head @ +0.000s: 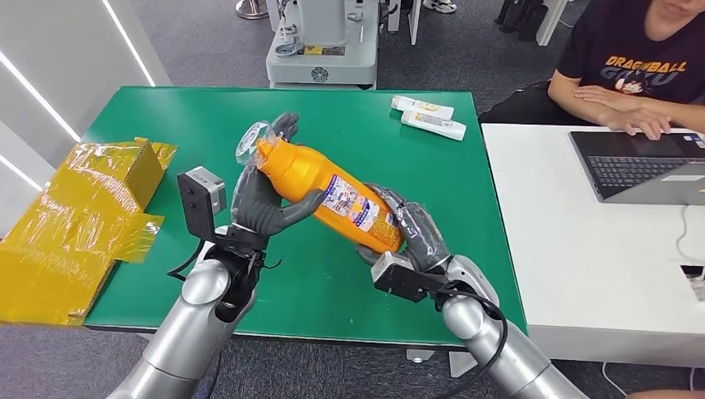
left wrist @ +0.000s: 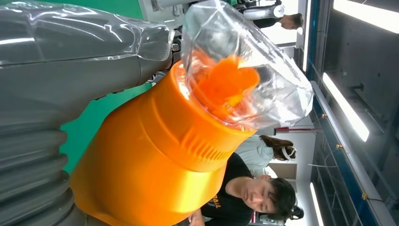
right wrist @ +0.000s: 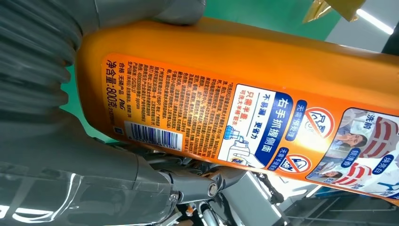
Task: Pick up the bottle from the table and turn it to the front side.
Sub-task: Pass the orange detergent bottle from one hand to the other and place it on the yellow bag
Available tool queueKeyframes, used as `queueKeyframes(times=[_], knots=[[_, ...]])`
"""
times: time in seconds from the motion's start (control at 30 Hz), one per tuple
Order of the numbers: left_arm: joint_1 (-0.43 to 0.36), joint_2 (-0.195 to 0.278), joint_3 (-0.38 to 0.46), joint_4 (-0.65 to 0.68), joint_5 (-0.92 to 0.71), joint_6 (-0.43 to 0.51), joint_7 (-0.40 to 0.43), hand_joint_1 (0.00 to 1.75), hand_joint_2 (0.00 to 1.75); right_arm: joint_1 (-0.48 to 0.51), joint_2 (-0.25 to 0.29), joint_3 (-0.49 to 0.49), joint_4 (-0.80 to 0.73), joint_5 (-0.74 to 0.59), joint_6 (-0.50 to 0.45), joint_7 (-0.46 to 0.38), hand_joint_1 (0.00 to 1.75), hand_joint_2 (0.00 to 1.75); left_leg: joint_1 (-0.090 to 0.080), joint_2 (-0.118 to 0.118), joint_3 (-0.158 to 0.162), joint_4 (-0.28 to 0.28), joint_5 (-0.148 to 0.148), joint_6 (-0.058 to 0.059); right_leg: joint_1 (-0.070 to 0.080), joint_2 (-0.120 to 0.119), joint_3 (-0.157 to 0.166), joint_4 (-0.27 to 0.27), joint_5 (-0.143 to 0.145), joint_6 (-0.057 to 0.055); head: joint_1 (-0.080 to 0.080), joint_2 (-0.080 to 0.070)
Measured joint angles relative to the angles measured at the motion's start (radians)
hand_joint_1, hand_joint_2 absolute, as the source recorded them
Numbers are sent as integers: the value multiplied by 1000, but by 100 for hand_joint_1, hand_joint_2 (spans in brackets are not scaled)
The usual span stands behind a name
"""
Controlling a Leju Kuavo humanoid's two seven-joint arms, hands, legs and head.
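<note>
While both of the robot's silver arms reach in over a green table [head: 349, 283], an orange bottle [head: 328, 195] is held in the air between them, lifted clear of the tabletop and lying on a slant. Its clear cap [head: 251, 140] points up and away to the robot's left, and its base sits lower, toward the robot's right. The left hand [head: 262, 195] holds its dark fingers open around the upper part of the bottle, just below the cap. The right hand [head: 411, 233] closes around the base end, cradling it from beneath. A printed label [head: 357, 206] runs along the bottle's body; in the right wrist view this label [right wrist: 226, 117] shows a barcode, dense small text and warning pictures.

At the far edge of the green table lie two white tubes [head: 428, 116], side by side and well apart from the bottle. On the table's left side rests crumpled yellow packaging [head: 79, 224], partly hanging over the edge. To the right stands a white table [head: 582, 266] with an open laptop [head: 640, 166], where a person in a black shirt [head: 640, 71] sits.
</note>
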Motion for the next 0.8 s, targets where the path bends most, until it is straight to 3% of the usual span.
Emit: queueKeyframes(times=[0.07,0.2,0.7,0.73,0.8], knots=[[0,0,0,0,-1,0,0,7,175,-3,0,0,7,0,3,0,175,175,0,0,0,0,0,0,0,0,0,0,0,0,0,0],[1,0,0,0,-1,0,0,173,175,-9,0,1,18,0,5,0,175,175,0,0,0,0,0,0,0,0,0,0,0,0,0,0],[7,0,0,26,18,-8,-16,175,175,-12,1,9,51,-13,-22,-13,172,175,0,0,0,0,0,0,0,0,0,0,0,0,0,0],[7,0,0,28,20,-8,-17,175,175,-10,1,9,51,-13,-23,-13,164,175,0,0,0,0,0,0,0,0,0,0,0,0,0,0],[7,1,0,31,26,-7,-20,175,175,-8,1,9,52,-12,-25,-12,98,175,0,0,0,0,0,0,0,0,0,0,0,0,0,0]])
